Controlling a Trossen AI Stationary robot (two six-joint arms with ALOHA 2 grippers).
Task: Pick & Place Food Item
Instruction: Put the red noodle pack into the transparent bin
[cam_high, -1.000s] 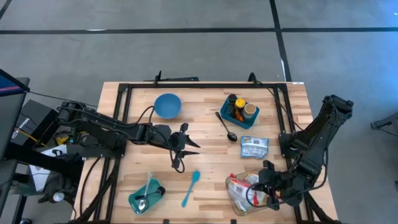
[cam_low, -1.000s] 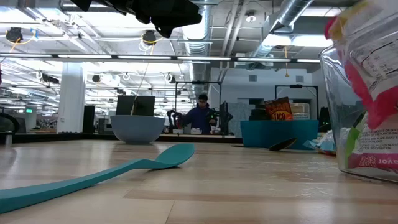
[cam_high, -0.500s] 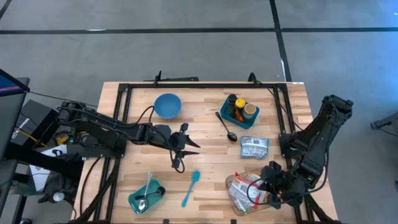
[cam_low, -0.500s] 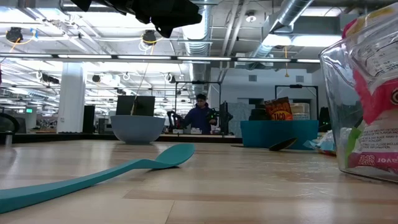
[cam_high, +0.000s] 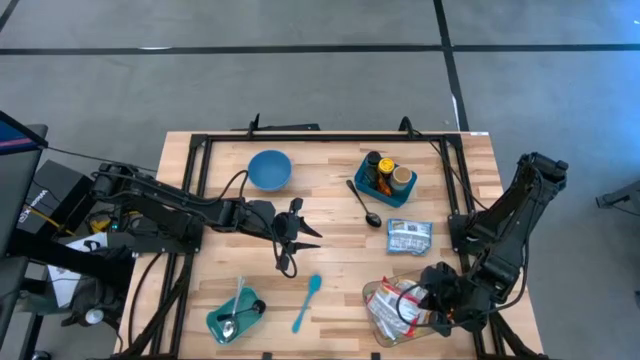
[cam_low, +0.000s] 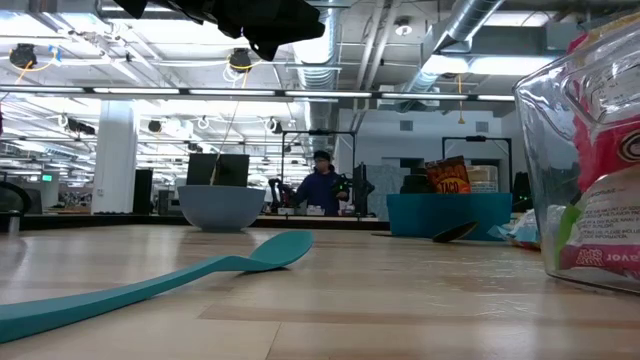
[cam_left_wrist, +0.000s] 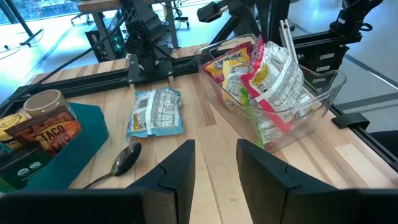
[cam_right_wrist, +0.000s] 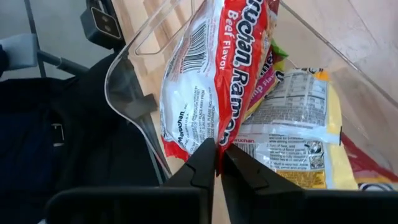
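A clear plastic container (cam_high: 385, 325) stands at the table's near right with several ramen packets in it. My right gripper (cam_high: 420, 300) hangs over it, shut on a red beef-flavour ramen packet (cam_right_wrist: 205, 81) that reaches down into the container (cam_right_wrist: 124, 74). The low view shows that packet (cam_low: 610, 150) behind the container's wall (cam_low: 560, 200). My left gripper (cam_high: 305, 235) waits above the table's middle, pointing toward the right; its fingers (cam_left_wrist: 214, 165) stand open around nothing. My right gripper pinches the red packet's sealed end edge (cam_right_wrist: 219, 140) between its two fingers. The fingers slant down from the table's right side. The packet hangs below them inside the container, its far end among the other packets (cam_right_wrist: 292, 124).
A silver-blue packet (cam_high: 408, 237) lies flat beyond the container. A black spoon (cam_high: 363, 203) and a teal bin of jars (cam_high: 385, 178) sit at the far right, a blue bowl (cam_high: 269, 169) at the far middle. A teal spatula (cam_high: 307, 302) and teal dish (cam_high: 235, 315) lie near the front.
My right gripper has rolled at the wrist and shifted slightly toward the table's right, staying shut on the red packet. The packet, which stuck out above the container's rim, has swung round and sunk lower inside the container.
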